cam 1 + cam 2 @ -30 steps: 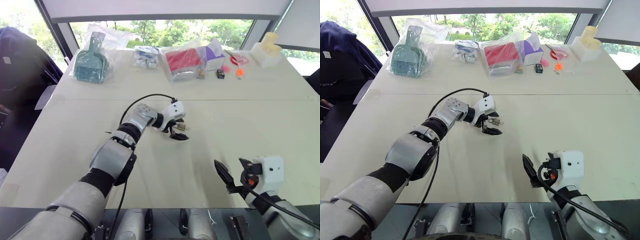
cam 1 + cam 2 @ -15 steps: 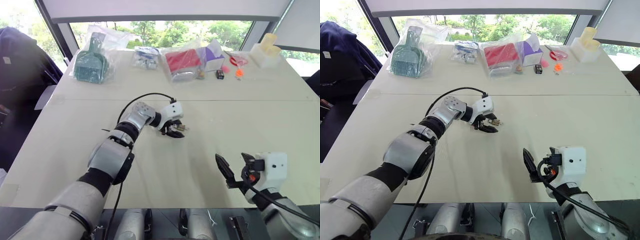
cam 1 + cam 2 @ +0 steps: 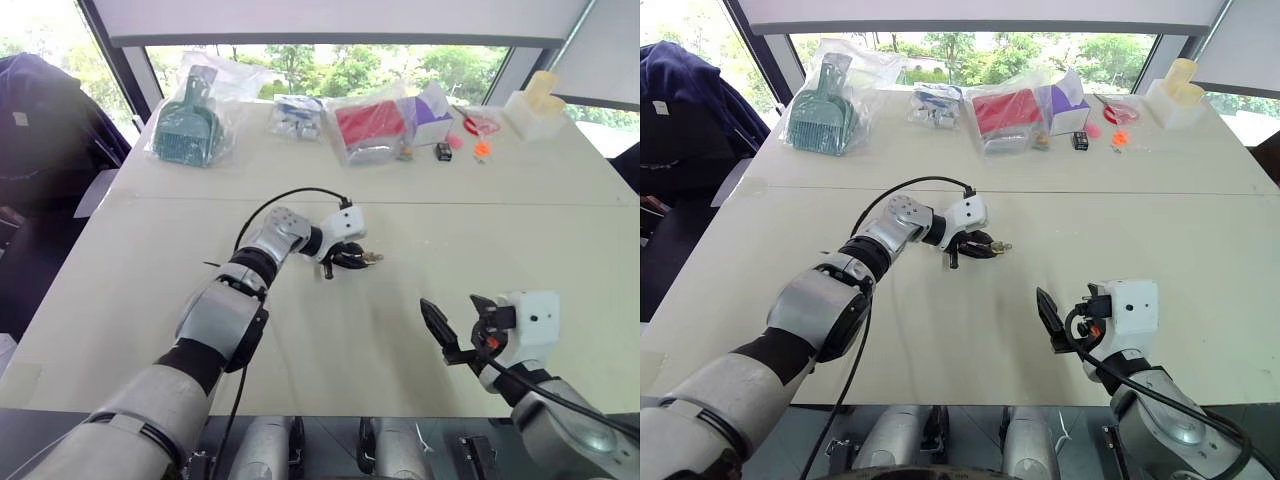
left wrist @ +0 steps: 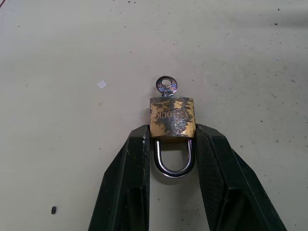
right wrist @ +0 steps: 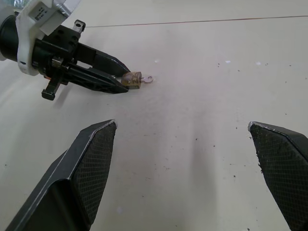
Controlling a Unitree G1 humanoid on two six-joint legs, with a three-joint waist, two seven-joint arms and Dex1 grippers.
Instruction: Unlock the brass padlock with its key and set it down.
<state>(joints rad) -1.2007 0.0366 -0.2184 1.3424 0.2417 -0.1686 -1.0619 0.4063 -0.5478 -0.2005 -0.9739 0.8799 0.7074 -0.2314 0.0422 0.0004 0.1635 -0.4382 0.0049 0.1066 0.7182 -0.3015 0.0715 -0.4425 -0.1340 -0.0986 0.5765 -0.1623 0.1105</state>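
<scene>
The brass padlock [image 4: 172,117] lies flat at the middle of the table. My left gripper [image 4: 173,134] is shut on it, with one black finger on each side of its silver shackle [image 4: 174,161]. The key [image 4: 166,86] sticks out of the padlock's far end, its ring head pointing away from the fingers. In the head views, the left gripper [image 3: 352,259] reaches in from the left, low over the table, and the padlock [image 3: 369,258] shows at its tip. My right gripper [image 3: 458,323] hovers open and holds nothing near the front right, apart from the padlock [image 5: 132,80].
Along the table's far edge lie a bagged green dustpan [image 3: 185,125], a bagged red item [image 3: 368,122], a purple box [image 3: 430,108], a small black box [image 3: 441,150], orange bits [image 3: 481,148] and a white container [image 3: 535,100]. A black cable [image 3: 290,195] arcs over the left wrist.
The left gripper's fingers, open around the padlock a second ago, have closed on it. The right gripper has edged slightly forward, still open.
</scene>
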